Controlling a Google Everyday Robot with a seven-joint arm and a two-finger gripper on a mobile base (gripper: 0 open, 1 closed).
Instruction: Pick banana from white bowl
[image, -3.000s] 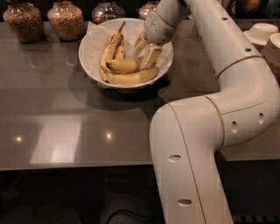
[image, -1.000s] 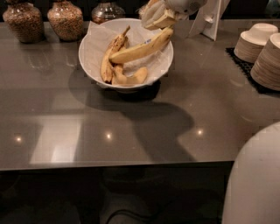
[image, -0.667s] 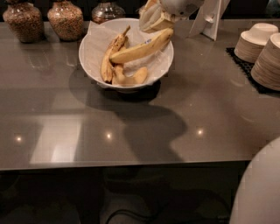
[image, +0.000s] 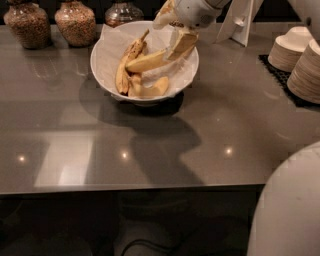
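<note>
While the gripper (image: 182, 41) is held above the far right side of the bowl (image: 101, 75), the banana (image: 148, 62) is seen with its right end by the open jaws and tilted up off the paper. The grasp is judged not yet done, the lift not yet made. The left tip appears to lie low among the other bananas (image: 123, 76), though that contact cannot be made out for certain. The banana has yet to be raised clear of the rim.
</note>
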